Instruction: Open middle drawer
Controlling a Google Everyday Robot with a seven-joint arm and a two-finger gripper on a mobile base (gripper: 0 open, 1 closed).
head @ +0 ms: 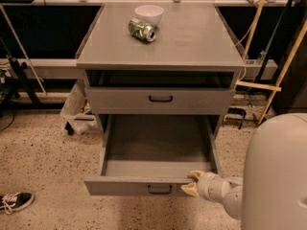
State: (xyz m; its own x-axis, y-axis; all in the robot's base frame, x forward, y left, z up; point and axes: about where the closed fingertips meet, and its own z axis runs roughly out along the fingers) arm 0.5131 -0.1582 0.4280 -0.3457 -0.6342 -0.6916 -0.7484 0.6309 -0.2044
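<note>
The middle drawer (129, 186) is pulled far out of the grey cabinet and its inside is bare. Its small black bar handle (159, 189) sits at the centre of the front. My gripper (192, 183) is at the right part of the drawer's front, just right of the handle. Its tan fingertips (194, 175) are closed on the front's top edge. The top drawer (160, 99) above is partly open. Any lower drawer is hidden under the open one.
A white bowl (148, 13) and a green can (142, 29) lying on its side are on the cabinet top (192, 37). A black-and-white shoe (14, 201) lies on the speckled floor at the left. Wooden poles (283, 71) lean at the right. My white arm body (276, 176) fills the lower right.
</note>
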